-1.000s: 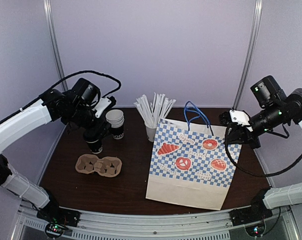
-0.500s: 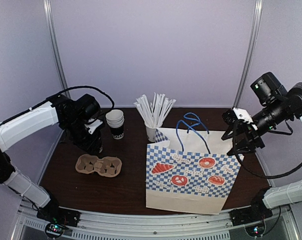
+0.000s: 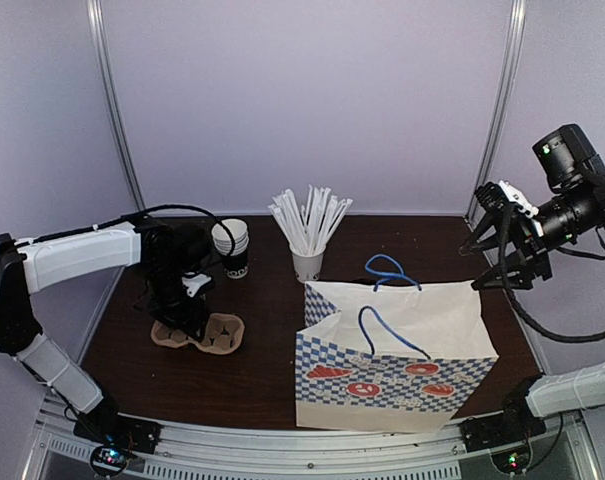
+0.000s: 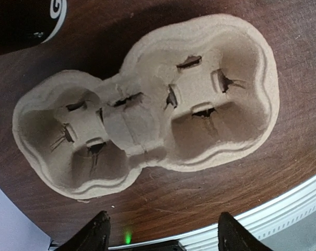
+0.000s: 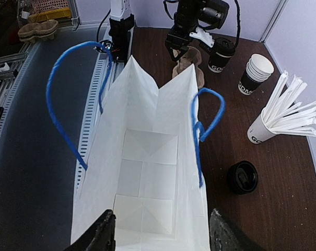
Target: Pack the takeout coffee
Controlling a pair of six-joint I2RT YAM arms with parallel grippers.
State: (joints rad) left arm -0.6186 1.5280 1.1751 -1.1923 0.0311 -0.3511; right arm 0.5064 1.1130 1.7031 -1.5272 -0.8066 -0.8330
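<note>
— Where's the takeout coffee?

— Upright on the table with its black lid on. It's just beside one end of the cup carrier, between the carrier and the stack of cups. Neither arm has hold of it.

— Any writing on it?

— White letters starting "GO"; the rest curves out of sight. The stack of cups reads "GODM", and the white cup of straws shows "GO" as well.

— The left pincer?

— It hangs right above the carrier, fingers spread wide, holding nothing.

— And the right pincer?

— High over the paper bag, also wide apart and empty. The bag stands open-mouthed with its blue handles up and its white floor showing.

— What's printed on the bag?

— A blue-and-white check with red pastries. Any wording there is too small to read.

— Anything else?

— A loose lid, black, lies flat on the table beside the bag, near the cup of straws.
</note>
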